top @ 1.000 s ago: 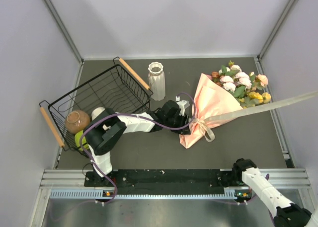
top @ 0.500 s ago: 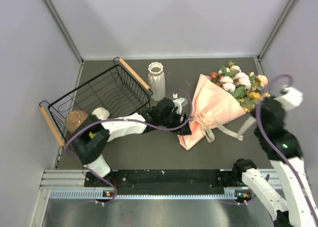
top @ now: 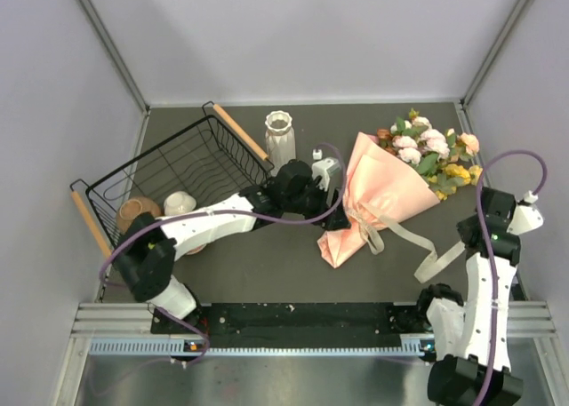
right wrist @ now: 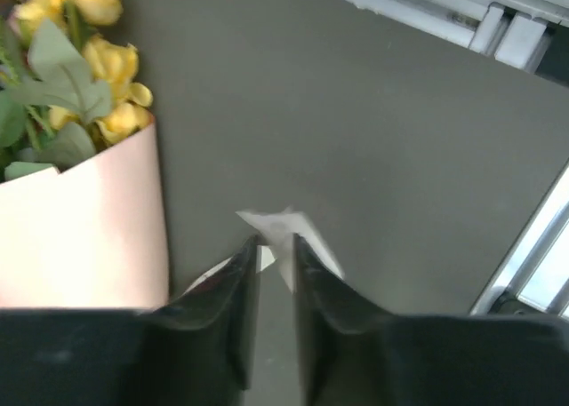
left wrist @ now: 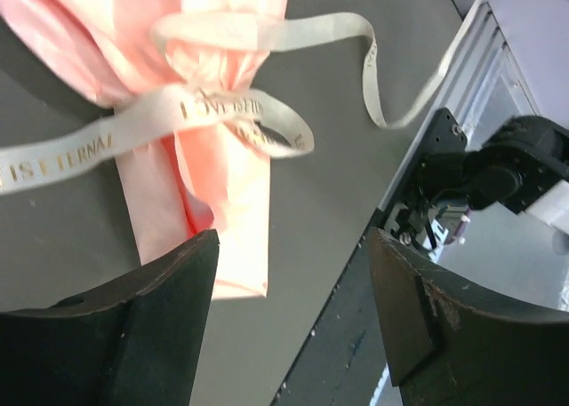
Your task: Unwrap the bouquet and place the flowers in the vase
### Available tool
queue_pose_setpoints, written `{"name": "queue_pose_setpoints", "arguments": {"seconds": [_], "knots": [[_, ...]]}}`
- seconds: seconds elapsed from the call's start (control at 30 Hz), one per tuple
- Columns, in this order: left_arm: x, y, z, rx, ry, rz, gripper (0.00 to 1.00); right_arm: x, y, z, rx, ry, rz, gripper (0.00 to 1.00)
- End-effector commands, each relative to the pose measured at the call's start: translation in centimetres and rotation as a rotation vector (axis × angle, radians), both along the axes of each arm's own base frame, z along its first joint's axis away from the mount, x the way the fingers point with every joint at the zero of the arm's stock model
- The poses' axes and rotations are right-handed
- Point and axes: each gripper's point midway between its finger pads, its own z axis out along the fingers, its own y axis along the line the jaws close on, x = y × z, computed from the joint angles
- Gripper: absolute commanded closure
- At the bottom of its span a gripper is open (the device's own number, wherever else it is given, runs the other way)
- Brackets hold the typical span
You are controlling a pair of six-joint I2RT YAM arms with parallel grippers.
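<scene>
Top external view: the bouquet [top: 387, 188] lies flat, its long axis slanting from the cone tip nearest the arm bases out to the flowers [top: 431, 148] at the far right. The left gripper [left wrist: 289, 273] sits just left of the tied neck, fingers spread wide with nothing between them. In its wrist view the neck and the ribbon [left wrist: 222, 110] lie straight ahead, beyond the fingertips and not touching. The right gripper [right wrist: 276, 242] is opening to let go of the ribbon's free end; the knot lies to its left, and the ribbon runs in a slack curve between. Judgement: untying depends on the right arm drawing away from the neck, roughly across the long axis, while the left, the nearer arm, could pin the cone. The vase [top: 280, 144] stands upright just beyond the left gripper, well apart from the right.
</scene>
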Motion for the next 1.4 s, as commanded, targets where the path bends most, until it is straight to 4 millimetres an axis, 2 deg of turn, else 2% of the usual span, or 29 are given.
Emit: {"name": "queue_pose_setpoints", "arguments": {"seconds": [0.0, 0.03, 0.07, 0.23, 0.3, 0.33, 0.4, 0.47, 0.53, 0.63, 0.83, 0.93, 1.07, 1.13, 1.27, 1.33, 1.37], "knots": [[2.2, -2.8, 0.1, 0.033, -0.044, -0.046, 0.27, 1.2, 0.5, -1.4, 0.1, -0.041, -0.034, 0.5], [2.3, -2.7, -1.0, 0.085, -0.036, -0.061, 0.27, 1.3, 0.4, -1.7, 0.101, -0.039, -0.039, 0.25], [3.4, -3.5, -1.5, 0.111, -0.046, -0.053, 0.27, 1.3, 0.2, -1.7, 0.098, -0.032, -0.042, 0.02], [5.0, -4.2, -4.1, 0.203, -0.079, -0.065, 0.27, 1.9, 1.1, -0.9, 0.103, -0.069, 0.039, 0.01], [5.9, -4.0, -5.4, 0.264, -0.076, -0.042, 0.32, 2.1, 1.8, 0.0, 0.108, -0.118, 0.077, 0.01], [6.0, -4.0, -5.6, 0.278, -0.085, -0.042, 0.33, 2.3, 2.1, 1.0, 0.093, -0.162, 0.109, 0.01], [6.5, -4.2, -6.1, 0.294, -0.095, -0.03, 0.34, 2.6, 3.0, 1.6, 0.108, -0.188, 0.161, 0.01], [6.9, -4.6, -6.3, 0.295, -0.101, -0.033, 0.34, 3.0, 3.6, 1.4, 0.128, -0.206, 0.196, 0.01], [6.9, -4.9, -6.7, 0.298, -0.094, -0.032, 0.34, 3.4, 4.5, 0.5, 0.167, -0.212, 0.233, 0.01], [7.0, -5.3, -6.7, 0.291, -0.094, -0.03, 0.34, 4.1, 6.2, 0.0, 0.24, -0.226, 0.305, 0.02], [7.1, -6.2, -6.3, 0.265, -0.088, -0.023, 0.34, 4.6, 7.6, -0.7, 0.291, -0.247, 0.383, 0.03], [7.4, -6.6, -6.1, 0.247, -0.09, -0.014, 0.39, 4.6, 8.1, -0.9, 0.289, -0.249, 0.407, 0.03], [7.1, -6.8, -5.7, 0.235, -0.089, -0.013, 0.55, 4.5, 8.6, -1.4, 0.297, -0.243, 0.433, 0.03], [7.3, -6.8, -5.5, 0.236, -0.097, -0.006, 0.57, 4.7, 8.9, -1.3, 0.296, -0.25, 0.449, 0.03], [7.3, -7.0, -4.5, 0.215, -0.1, -0.002, 0.43, 4.8, 9.8, -2.2, 0.31, -0.236, 0.492, 0.03], [7.3, -7.3, -4.2, 0.199, -0.104, -0.005, 0.43, 4.9, 10.3, -2.6, 0.325, -0.22, 0.51, 0.04], [7.3, -7.4, -4.2, 0.195, -0.103, -0.004, 0.47, 4.9, 10.5, -2.8, 0.325, -0.214, 0.515, 0.04]]}}
